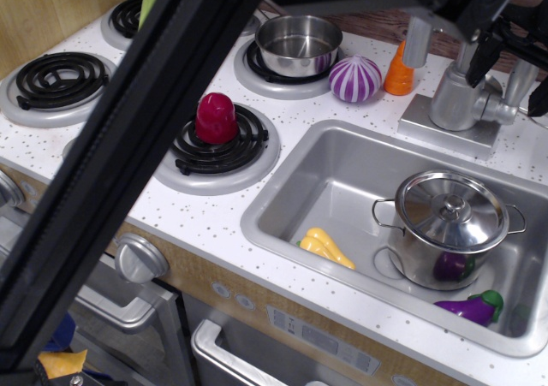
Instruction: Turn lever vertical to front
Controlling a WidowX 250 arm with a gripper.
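The silver faucet body [455,95] stands on its plate behind the sink, at the upper right. The lever [520,82] is a short silver handle on the body's right side, pointing upward. My black gripper [514,76] comes down from the top right. One finger [485,54] is left of the lever and the other [541,95] is right of it, with gaps on both sides, so it looks open. The spout tube [417,39] rises left of the body, and its top is hidden behind my arm.
The sink [342,159] holds a lidded steel pot [449,228], a yellow toy [325,247] and a purple eggplant [469,307]. An orange carrot [398,69], a striped purple onion [354,79], a steel pot [298,44] and a red cup [216,118] are nearby. A black arm link [111,172] crosses the left.
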